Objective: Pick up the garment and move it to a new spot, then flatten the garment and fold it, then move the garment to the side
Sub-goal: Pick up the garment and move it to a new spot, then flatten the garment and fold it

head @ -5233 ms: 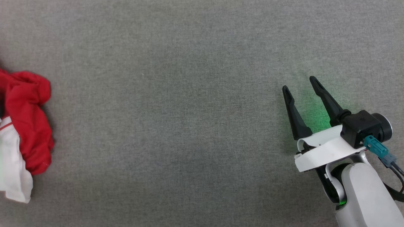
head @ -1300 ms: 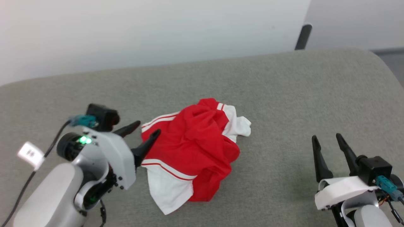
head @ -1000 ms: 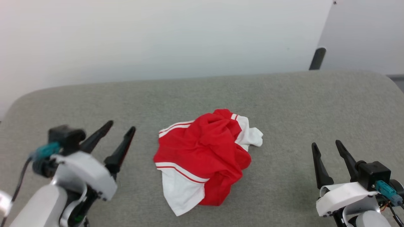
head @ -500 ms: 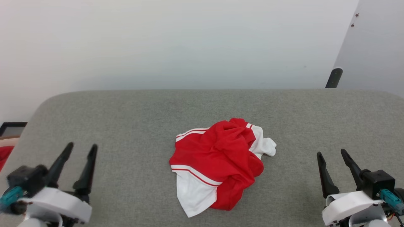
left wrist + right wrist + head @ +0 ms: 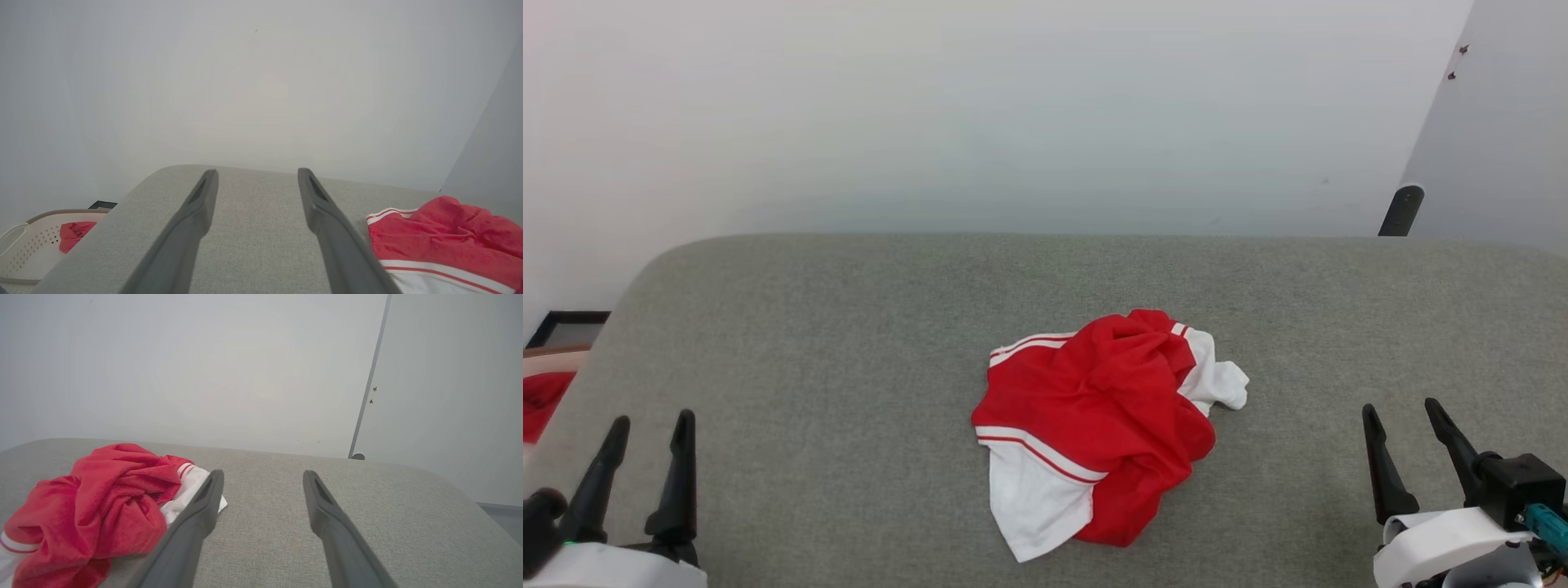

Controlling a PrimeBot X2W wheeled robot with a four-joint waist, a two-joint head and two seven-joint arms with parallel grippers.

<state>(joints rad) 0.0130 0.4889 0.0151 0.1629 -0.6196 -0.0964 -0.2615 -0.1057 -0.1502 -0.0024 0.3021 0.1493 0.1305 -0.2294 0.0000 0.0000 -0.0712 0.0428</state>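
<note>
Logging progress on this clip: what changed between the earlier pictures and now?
The left gripper, whose open jaws were at the left edge of the garment about a second ago, has drawn back to the lower left, clear of it. The head camera tilted up, shifting the picture. Unchanged: the garment, a crumpled heap on the grey surface; the right gripper at lower right; both jaws open, nothing held.

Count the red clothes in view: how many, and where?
2. The red-and-white shirt lies crumpled in the middle of the table; a smaller red cloth sits in the white basket past the table's left end. The basket may hide more.
</note>
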